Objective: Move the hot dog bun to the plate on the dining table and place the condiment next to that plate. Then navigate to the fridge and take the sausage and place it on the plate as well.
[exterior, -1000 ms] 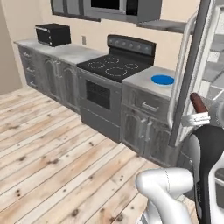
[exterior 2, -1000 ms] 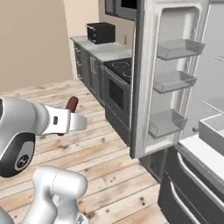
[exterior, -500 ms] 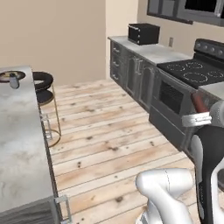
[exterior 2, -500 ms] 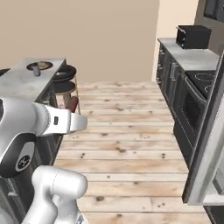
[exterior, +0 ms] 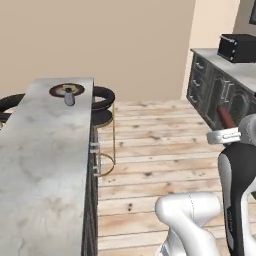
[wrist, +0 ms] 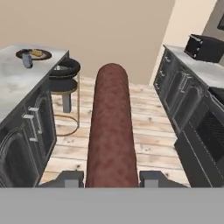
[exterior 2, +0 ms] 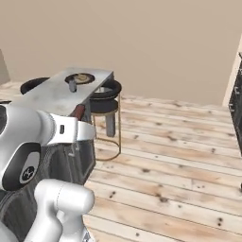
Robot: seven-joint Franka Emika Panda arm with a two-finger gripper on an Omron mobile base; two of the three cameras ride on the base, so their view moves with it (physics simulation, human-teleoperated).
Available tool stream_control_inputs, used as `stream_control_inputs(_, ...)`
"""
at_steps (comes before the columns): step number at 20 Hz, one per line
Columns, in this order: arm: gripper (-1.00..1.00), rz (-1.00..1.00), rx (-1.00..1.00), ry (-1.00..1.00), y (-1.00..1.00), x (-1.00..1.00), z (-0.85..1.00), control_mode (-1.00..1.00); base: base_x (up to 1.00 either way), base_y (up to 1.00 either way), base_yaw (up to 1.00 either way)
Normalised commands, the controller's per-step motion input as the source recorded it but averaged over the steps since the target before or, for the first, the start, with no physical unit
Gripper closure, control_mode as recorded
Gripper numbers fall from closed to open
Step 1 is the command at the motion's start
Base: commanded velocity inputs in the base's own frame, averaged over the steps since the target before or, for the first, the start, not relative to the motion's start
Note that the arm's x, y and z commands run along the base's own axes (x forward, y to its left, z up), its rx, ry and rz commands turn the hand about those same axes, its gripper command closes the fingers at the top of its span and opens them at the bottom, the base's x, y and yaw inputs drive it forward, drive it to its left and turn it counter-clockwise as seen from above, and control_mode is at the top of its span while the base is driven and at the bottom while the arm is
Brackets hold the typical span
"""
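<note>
Clamping the smooth cylindrical reddish-brown sausage (wrist: pixel 111 131), the end effector (wrist: pixel 111 178) faces the open floor beside the veined marble dining table (exterior: pixel 40 165).

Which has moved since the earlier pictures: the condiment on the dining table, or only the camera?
Only the camera. The condiment stands beside the plate on the dining table, just as half a second ago; the whole view has swung because the base drove.

The plate (exterior: pixel 66 90) sits at the dining table's (exterior: pixel 40 165) far end, the condiment (exterior: pixel 69 98) just before it, stools (exterior: pixel 103 98) alongside; the sausage (wrist: pixel 112 127) juts from the hand (wrist: pixel 111 179).
</note>
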Motion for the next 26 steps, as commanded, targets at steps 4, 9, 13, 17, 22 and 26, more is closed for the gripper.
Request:
stream_control_inputs(4, 1.0, 0.0, 0.0, 0.0, 0.0, 0.0, 0.0, 1.0, 1.0, -0.4, 0.39)
stream_control_inputs(9, 1.0, 0.0, 0.0, 0.0, 0.0, 0.0, 0.0, 1.0, 1.0, -0.53, 0.34)
stream_control_inputs(13, 1.0, 0.0, 0.0, 0.0, 0.0, 0.0, 0.0, 1.0, 1.0, -0.57, 0.33)
stream_control_inputs(17, 1.0, 0.0, 0.0, 0.0, 0.0, 0.0, 0.0, 1.0, 1.0, -0.51, 0.37)
stream_control_inputs(22, 1.0, 0.0, 0.0, 0.0, 0.0, 0.0, 0.0, 1.0, 1.0, -0.48, 0.38)
stream_control_inputs(26, 1.0, 0.0, 0.0, 0.0, 0.0, 0.0, 0.0, 1.0, 1.0, -0.46, 0.41)
